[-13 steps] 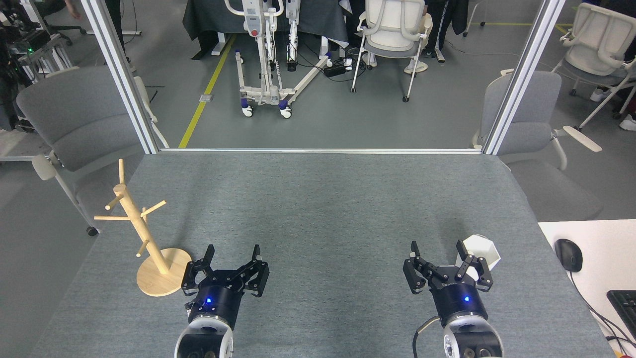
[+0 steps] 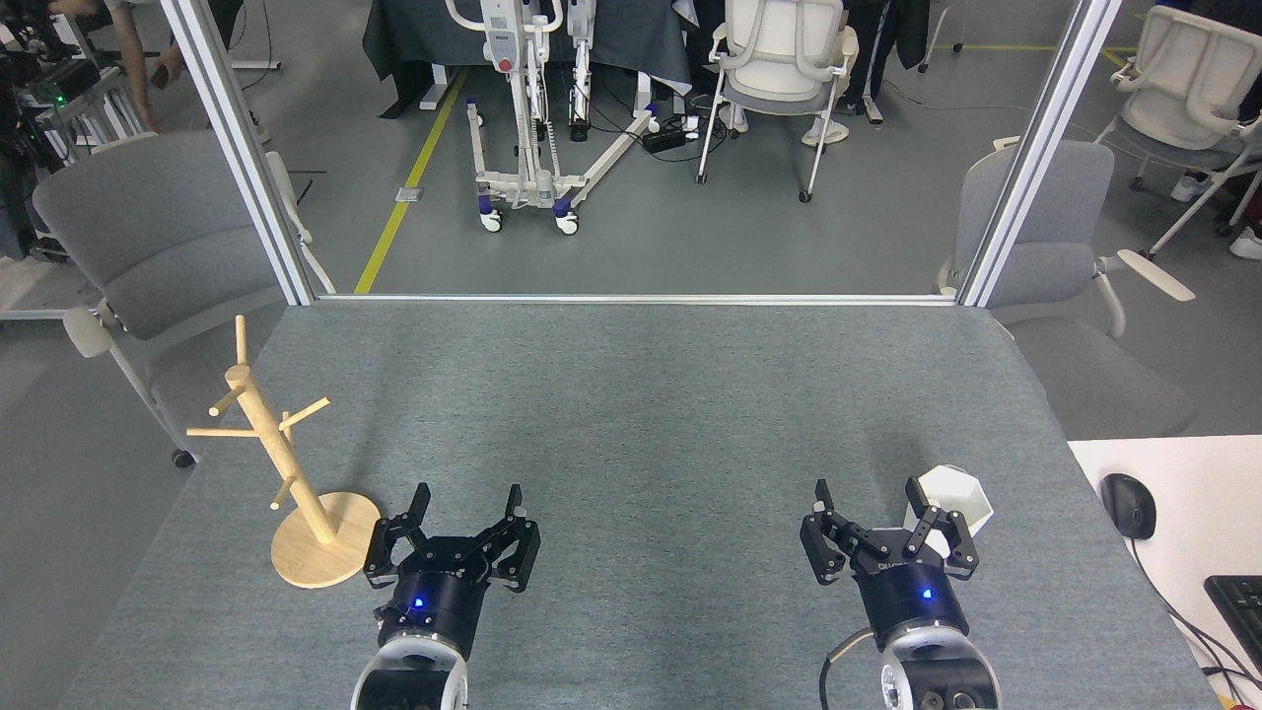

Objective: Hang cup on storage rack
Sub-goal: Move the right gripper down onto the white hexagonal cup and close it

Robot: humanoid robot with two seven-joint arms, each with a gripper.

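1. The table (image 2: 641, 394) is covered in grey felt-like cloth, and both arms come in over its near edge.
2. The left gripper (image 2: 467, 501) hovers at the near left with its jaws spread wide and nothing between them.
3. The storage rack (image 2: 286, 463) stands just to the left of that gripper — a light wooden post with short angled pegs on a round disc base. Every peg is bare.
4. The right gripper (image 2: 868, 498) sits at the near right, its jaws also wide apart and empty.
5. The cup (image 2: 954, 498) is white with a faceted rim and rests on the table close to the right edge. It lies just beyond the right gripper's right-hand finger, which partly hides it — whether the two touch cannot be told.
6. Cup and rack are well apart, at opposite sides of the table.
7. On a white desk (image 2: 1183, 473) to the right lie a black mouse (image 2: 1128, 505) and the corner of a keyboard (image 2: 1238, 603).
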